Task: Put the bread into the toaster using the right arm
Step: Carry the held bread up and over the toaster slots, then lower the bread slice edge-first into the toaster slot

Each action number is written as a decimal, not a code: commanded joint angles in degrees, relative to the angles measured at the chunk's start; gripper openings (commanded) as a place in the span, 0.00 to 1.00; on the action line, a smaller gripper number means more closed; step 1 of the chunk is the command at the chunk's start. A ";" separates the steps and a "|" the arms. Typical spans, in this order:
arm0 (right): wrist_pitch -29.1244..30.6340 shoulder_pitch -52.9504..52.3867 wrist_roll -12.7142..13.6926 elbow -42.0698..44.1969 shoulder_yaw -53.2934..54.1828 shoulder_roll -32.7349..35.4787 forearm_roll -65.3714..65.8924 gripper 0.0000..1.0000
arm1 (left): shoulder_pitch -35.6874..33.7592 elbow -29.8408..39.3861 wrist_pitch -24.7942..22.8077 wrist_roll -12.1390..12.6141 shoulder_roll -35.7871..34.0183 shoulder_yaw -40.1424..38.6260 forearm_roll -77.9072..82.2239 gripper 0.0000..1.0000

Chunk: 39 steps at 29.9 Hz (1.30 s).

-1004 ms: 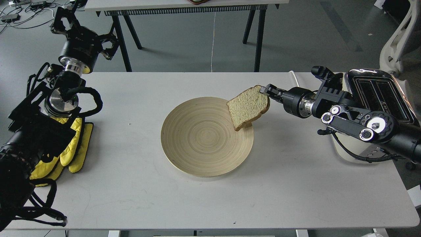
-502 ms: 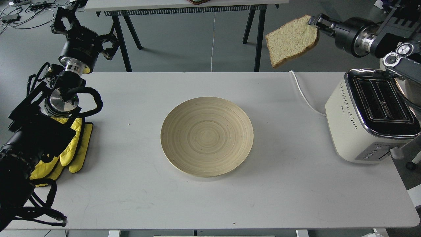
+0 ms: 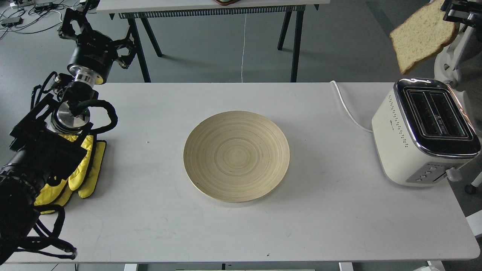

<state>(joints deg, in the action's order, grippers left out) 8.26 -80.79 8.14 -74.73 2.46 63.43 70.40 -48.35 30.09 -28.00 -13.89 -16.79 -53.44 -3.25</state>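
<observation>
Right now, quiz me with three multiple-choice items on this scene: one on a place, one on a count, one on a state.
1. Where is the bread?
A. On the plate
B. In the air, above and behind the toaster
C. Inside a slot
D. On the table beside the mitts

2. How many slots does the toaster have on top?
A. One
B. Two
C. Three
D. Four

3. What is the state of the plate?
A. Bare
B. Holding the bread
C. Upside down
D. Stacked on the toaster

Answers:
1. B: the slice hangs at the top right of the view, pinched at its upper edge by the right gripper, clear of the table.
2. B: two dark slots lie side by side inside the chrome rim.
3. A: only its wooden rings show, nothing lies on it.
</observation>
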 commanded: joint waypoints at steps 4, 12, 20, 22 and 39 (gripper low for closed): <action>1.85 1.07 1.61 -4.54 -3.86 2.93 0.27 0.00 | -0.08 0.15 0.00 0.09 0.09 0.00 0.00 1.00; 1.23 1.16 1.87 -4.89 -5.89 4.95 0.27 0.00 | 0.01 0.15 0.00 0.09 0.00 0.00 0.00 1.00; 1.49 1.16 2.40 -8.32 -6.06 8.55 -0.08 0.00 | -0.08 0.15 0.00 0.09 0.09 0.00 0.00 1.00; 1.49 1.86 2.58 -9.37 -6.50 9.34 -0.09 0.00 | -0.08 0.15 0.00 0.09 0.09 0.00 0.00 1.00; 1.41 3.80 3.28 -10.17 -6.86 10.58 0.27 0.00 | -0.08 0.15 0.00 0.09 0.09 0.00 0.00 1.00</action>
<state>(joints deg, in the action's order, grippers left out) 9.66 -76.95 11.42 -84.86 -4.72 73.92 70.66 -48.43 30.24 -28.00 -13.80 -16.66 -53.44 -3.25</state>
